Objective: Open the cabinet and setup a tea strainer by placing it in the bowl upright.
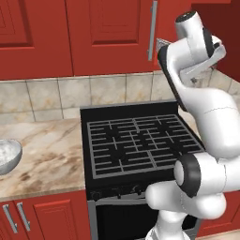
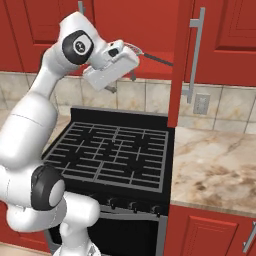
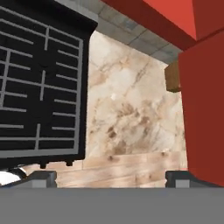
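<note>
red kitchen | arm raised at cabinet (image 2: 180,60) | gripper (image 2: 122,80) open, empty

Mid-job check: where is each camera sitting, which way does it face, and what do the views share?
Left base view: behind-left, over the stove toward the bowl; arm at right.
Right base view: behind-right, facing the open cabinet and tea strainer; arm at left.
Hand view: on the open tool, looking down at the counter.
All share the stove.

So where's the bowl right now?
The bowl sits at the far left edge of the left base view, on the marble counter, left of the black stove.
</note>
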Controlling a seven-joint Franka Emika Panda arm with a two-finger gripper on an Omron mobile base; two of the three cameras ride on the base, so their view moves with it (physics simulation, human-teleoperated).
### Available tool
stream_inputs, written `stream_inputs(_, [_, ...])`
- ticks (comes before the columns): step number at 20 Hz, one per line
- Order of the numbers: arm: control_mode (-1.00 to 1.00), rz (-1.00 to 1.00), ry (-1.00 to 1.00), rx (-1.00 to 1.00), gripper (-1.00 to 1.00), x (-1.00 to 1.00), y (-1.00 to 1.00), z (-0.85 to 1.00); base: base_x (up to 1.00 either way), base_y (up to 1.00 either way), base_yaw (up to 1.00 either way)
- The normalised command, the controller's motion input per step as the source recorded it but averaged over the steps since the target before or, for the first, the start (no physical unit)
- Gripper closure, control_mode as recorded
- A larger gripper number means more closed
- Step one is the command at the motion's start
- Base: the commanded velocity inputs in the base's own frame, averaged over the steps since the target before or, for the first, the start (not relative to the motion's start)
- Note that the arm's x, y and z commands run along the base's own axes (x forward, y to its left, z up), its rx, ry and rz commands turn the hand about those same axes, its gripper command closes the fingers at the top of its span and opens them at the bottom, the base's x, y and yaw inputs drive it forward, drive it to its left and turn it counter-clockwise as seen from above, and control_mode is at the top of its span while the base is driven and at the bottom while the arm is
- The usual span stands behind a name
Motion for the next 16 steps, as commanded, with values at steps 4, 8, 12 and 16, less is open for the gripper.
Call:
stream_inputs(4, [-1.00, -0.04, -0.41, 0.73, -1.00, 0.12, 0.26, -0.37, 0.00, 0.00, 0.00])
stream_inputs(8, [-1.00, -0.10, -0.61, 0.54, -1.00, 0.00, 0.36, -0.02, 0.00, 0.00, 0.00])
stream_inputs(12, [-1.00, -0.10, -0.51, 0.27, -1.00, 0.00, 0.43, 0.29, 0.00, 0.00, 0.00])
stream_inputs(16, [-1.00, -0.01, -0.31, 0.01, -1.00, 0.00, 0.38, 0.66, 0.00, 0.00, 0.00])
